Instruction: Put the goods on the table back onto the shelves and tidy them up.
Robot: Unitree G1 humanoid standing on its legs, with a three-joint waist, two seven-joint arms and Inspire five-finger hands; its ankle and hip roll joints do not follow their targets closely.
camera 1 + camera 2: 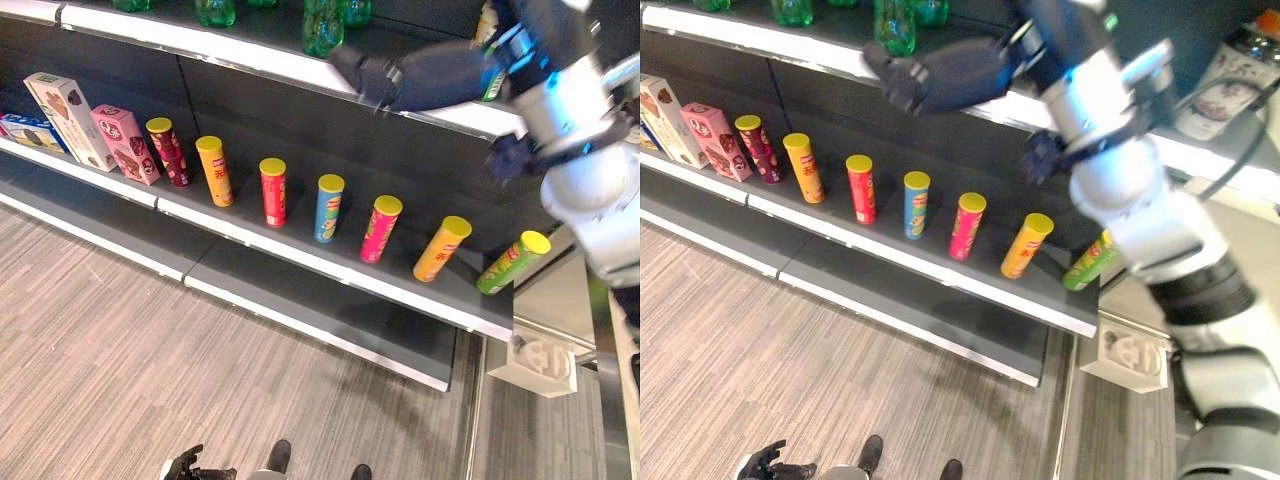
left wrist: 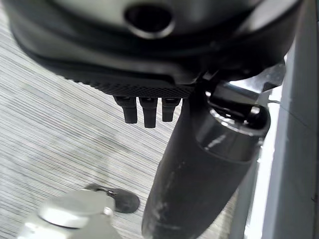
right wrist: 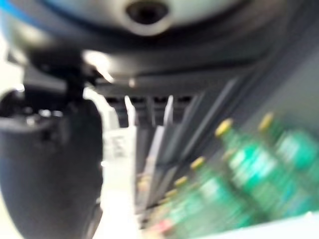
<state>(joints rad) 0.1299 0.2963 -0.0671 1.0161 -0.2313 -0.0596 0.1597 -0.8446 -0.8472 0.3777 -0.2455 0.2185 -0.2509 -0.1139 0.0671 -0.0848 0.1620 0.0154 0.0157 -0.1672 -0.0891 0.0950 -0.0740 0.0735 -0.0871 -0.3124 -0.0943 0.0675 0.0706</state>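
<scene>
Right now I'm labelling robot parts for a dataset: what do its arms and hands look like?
The right arm is built of rounded silver-grey segments with black joints, a blue-lit band near the wrist and a black cable alongside. The right hand is dark and matte. The left hand is likewise dark, with short black fingers.

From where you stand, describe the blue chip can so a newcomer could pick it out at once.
Find the dark shelf with a row of yellow-lidded tube cans on its middle tier. Starting at the pink box on its left, the blue can is fourth in the row, between a red can and a pink can. It is the only blue one.
</scene>
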